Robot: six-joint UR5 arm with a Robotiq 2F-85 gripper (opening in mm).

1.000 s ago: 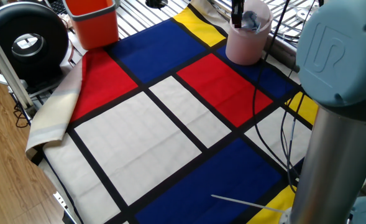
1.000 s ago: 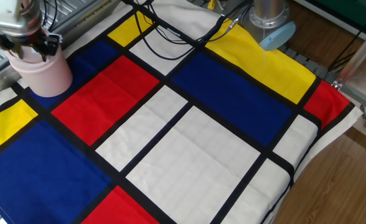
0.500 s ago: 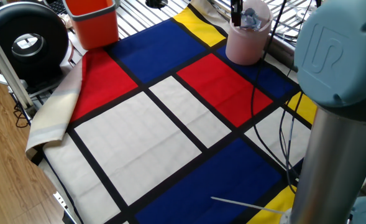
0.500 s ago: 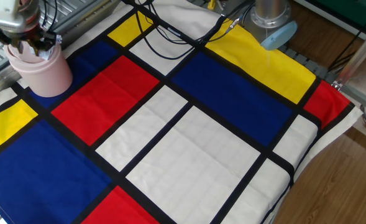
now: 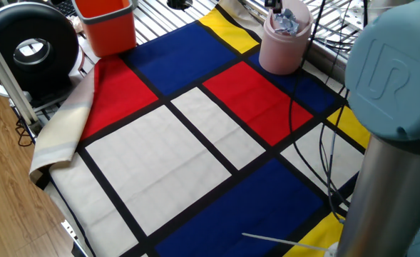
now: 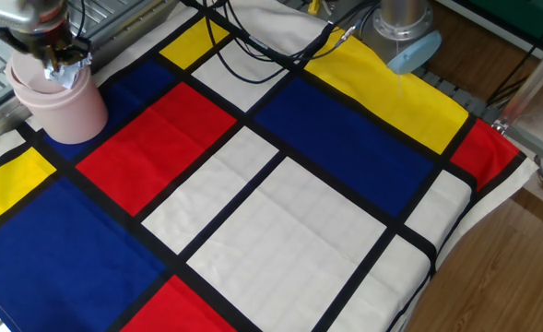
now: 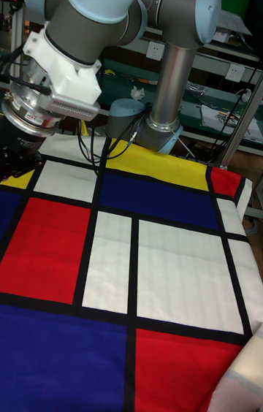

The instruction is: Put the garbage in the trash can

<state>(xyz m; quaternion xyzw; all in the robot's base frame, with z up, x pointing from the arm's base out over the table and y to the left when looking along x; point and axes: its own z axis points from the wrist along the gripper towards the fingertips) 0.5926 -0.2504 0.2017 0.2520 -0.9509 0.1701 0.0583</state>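
Observation:
The trash can point(image 5: 283, 48) is a pale pink cylinder at the far right corner of the checkered cloth, seen without a lid. The garbage point(image 5: 289, 21), a crumpled white-grey wad, lies in its open top. The other fixed view shows the trash can point(image 6: 61, 103) at top left, with the garbage point(image 6: 71, 73) at its rim. My gripper point(image 6: 48, 48) hangs just above the opening, closed and holding nothing. In one fixed view only the gripper's point(image 5: 272, 4) lower tip shows at the top edge. In the tall fixed view the can is out of view.
An orange square bin point(image 5: 108, 25) stands at the far left, beside a black round device point(image 5: 28, 46). Black cables point(image 6: 253, 46) run across the cloth towards the arm's base point(image 6: 401, 28). The cloth hangs over the table's left edge point(image 5: 58, 139).
My gripper has risen out of the trash can's mouth. The garbage has stayed in the can's top.

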